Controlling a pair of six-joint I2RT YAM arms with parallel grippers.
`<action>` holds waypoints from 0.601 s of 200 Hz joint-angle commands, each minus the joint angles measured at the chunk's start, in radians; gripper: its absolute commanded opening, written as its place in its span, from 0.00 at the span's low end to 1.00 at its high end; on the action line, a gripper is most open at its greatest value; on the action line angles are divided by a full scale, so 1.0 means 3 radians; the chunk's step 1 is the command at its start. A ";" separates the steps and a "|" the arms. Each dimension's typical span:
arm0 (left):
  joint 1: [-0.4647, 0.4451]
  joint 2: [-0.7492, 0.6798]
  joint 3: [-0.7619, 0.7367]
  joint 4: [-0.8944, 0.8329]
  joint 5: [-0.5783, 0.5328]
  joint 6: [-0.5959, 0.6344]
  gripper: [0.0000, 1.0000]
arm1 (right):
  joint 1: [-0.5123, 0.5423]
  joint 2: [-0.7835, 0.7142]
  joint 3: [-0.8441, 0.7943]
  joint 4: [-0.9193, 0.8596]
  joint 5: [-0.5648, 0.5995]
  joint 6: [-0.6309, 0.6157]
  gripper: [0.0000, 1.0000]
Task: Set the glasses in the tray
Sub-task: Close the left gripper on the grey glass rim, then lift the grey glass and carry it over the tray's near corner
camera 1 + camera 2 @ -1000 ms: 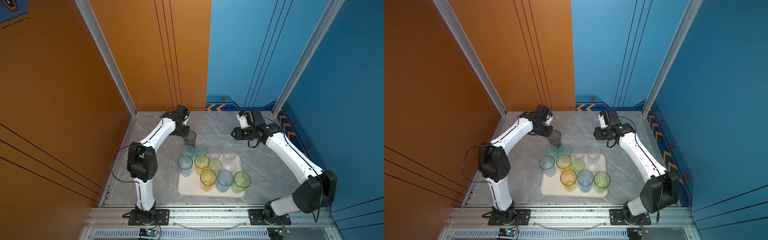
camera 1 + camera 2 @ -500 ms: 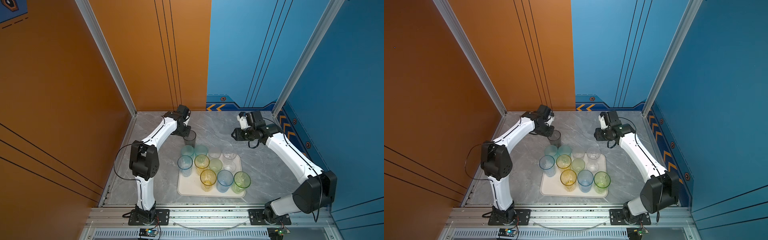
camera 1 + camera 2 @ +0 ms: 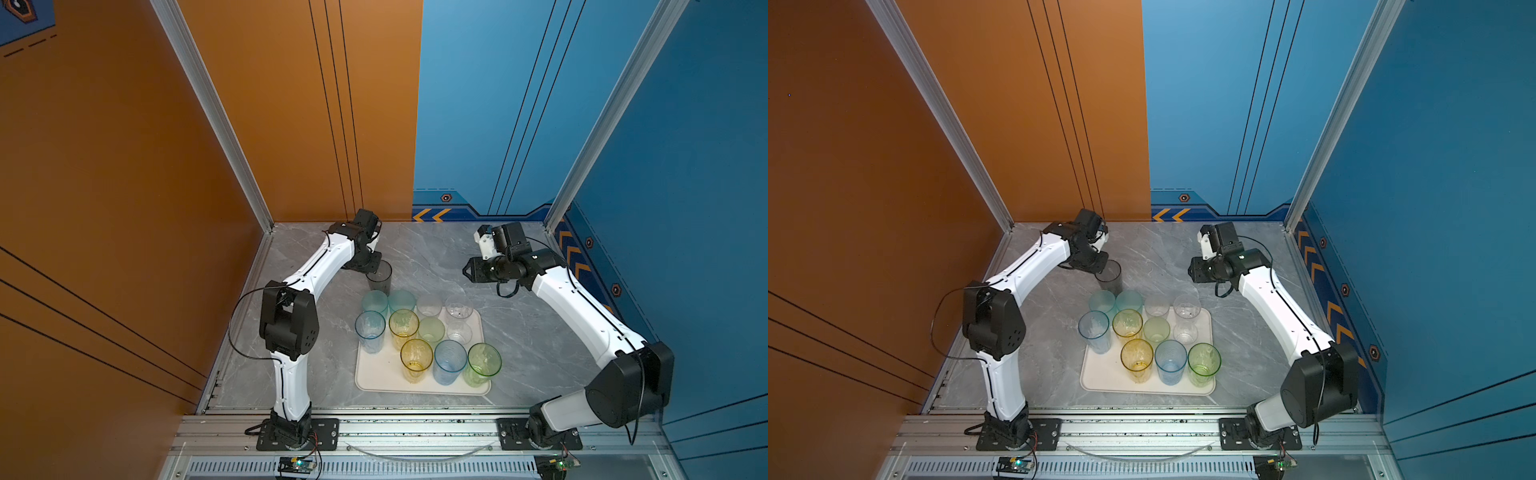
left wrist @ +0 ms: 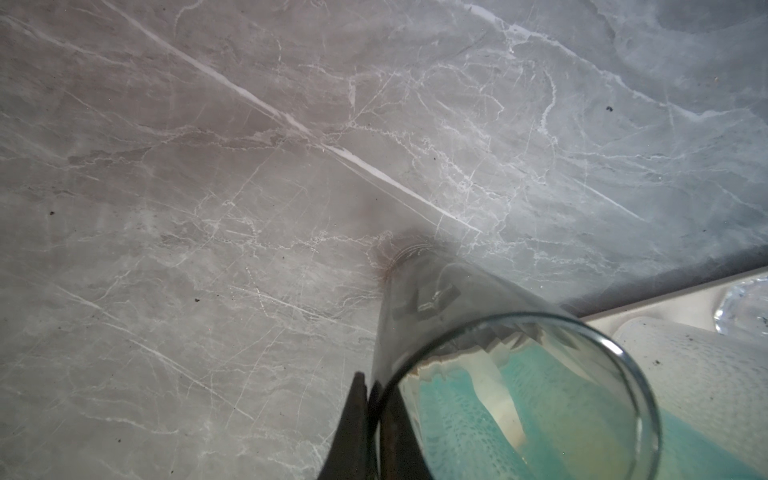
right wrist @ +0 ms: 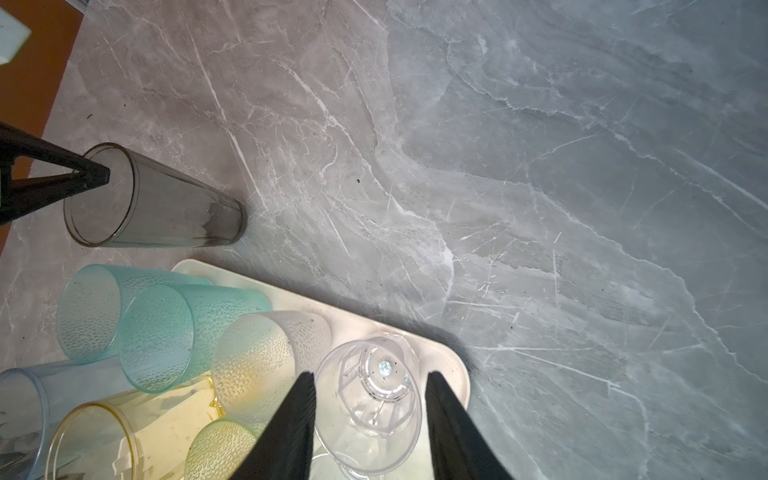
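A smoke-grey glass stands upright on the marble table just beyond the far left corner of the cream tray. My left gripper is shut on its rim, one finger inside and one outside; the right wrist view also shows this glass. Several yellow, blue, green, teal and clear glasses stand upright in the tray. My right gripper hangs open above the table beyond the tray's far right corner, holding nothing. A clear glass shows below, between its fingers.
Two teal glasses stand close in front of the grey glass, at the tray's far left edge. The orange wall lies to the left and behind, the blue wall to the right. Bare marble stretches between the two grippers.
My left gripper has closed on the grey glass's rim, and the left arm's elbow has shifted slightly. The right arm has not moved.
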 commanded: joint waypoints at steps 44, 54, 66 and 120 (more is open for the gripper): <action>-0.0039 -0.0135 0.0044 0.0011 -0.0243 0.0037 0.00 | -0.0018 -0.0102 -0.0085 0.0071 -0.0065 -0.0044 0.43; -0.0044 -0.0199 -0.0009 0.0069 -0.0255 0.0031 0.00 | -0.0018 -0.0104 -0.0074 0.0072 -0.0075 -0.0036 0.43; -0.0044 -0.0297 -0.0092 0.0164 -0.0280 0.0024 0.00 | -0.0018 -0.0111 -0.0077 0.0074 -0.0081 -0.0039 0.43; -0.0029 -0.0682 -0.0230 0.0228 -0.0451 0.0034 0.00 | -0.0018 -0.0096 -0.0067 0.0093 -0.0084 -0.0043 0.43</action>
